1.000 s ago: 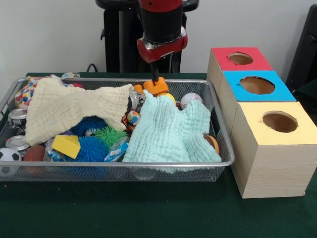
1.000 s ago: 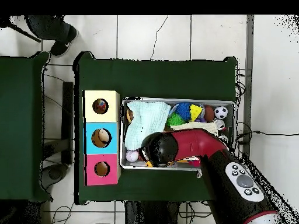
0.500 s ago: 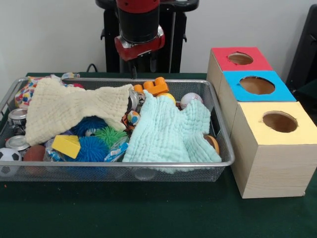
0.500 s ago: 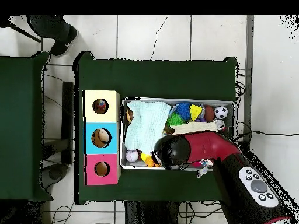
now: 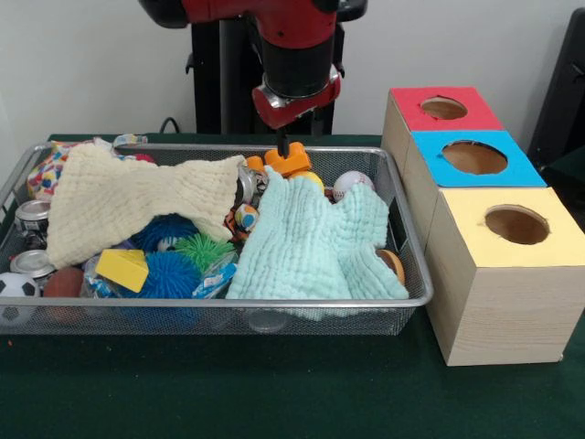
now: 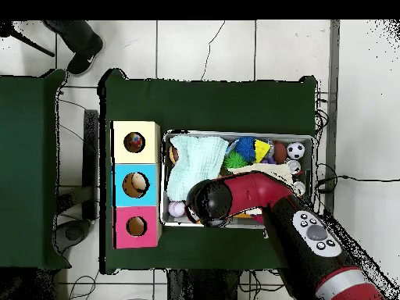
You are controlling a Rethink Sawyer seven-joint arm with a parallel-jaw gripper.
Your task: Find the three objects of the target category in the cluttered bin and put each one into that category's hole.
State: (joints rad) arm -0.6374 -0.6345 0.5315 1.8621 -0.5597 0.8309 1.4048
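Note:
The wire-mesh bin [image 5: 228,301] holds a heap of toys under a plain cream cloth [image 5: 128,201] and a mint-green cloth [image 5: 311,242]. One spotted cloth [image 5: 43,174] peeks out from under the cream cloth at the bin's far left corner. My gripper [image 5: 281,146] hangs just above an orange toy [image 5: 288,162] at the bin's far rim, holding nothing that I can see. The yellow-topped box's hole [image 5: 516,224] is at the right; in the overhead view this hole [image 6: 134,142] shows something spotted inside. There the arm [image 6: 215,201] hides the gripper.
A blue-topped box [image 5: 473,157] and a red-topped box [image 5: 443,108] stand behind the yellow one. The bin also holds blue and green spiky balls [image 5: 174,270], a yellow block [image 5: 122,268], cans [image 5: 33,216], a small football [image 5: 15,286] and a white ball [image 5: 352,184].
The gripper swung to the picture's left half a second ago, then came back over the orange toy. The bin's contents have not moved.

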